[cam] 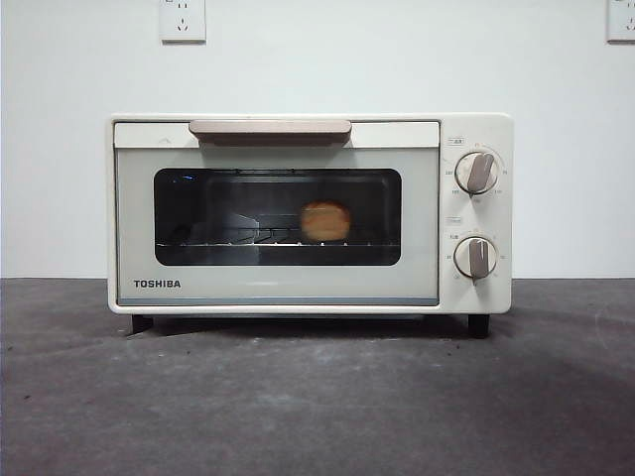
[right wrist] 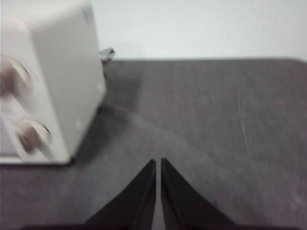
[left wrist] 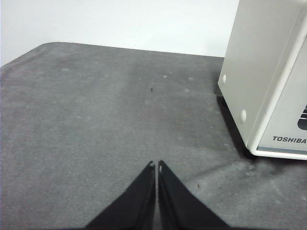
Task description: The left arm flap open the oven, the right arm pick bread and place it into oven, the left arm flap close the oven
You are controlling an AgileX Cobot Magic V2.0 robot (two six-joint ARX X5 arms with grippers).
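The cream-white TOSHIBA oven (cam: 298,288) stands in the middle of the table with its door shut. The golden bread (cam: 325,221) sits on the rack inside, seen through the dark glass window. The beige bar handle (cam: 270,129) runs along the door's top. My left gripper (left wrist: 156,166) is shut and empty, low over the grey table beside the oven's side wall (left wrist: 254,67). My right gripper (right wrist: 158,163) is shut and empty, over the table beside the oven's knob side (right wrist: 62,86). Neither arm shows in the front view.
Two round knobs (cam: 477,172) (cam: 476,257) sit on the oven's right panel. The grey mat (cam: 317,397) covers the table. A white wall with two sockets (cam: 183,20) stands behind. A small cable end (right wrist: 106,52) lies behind the oven.
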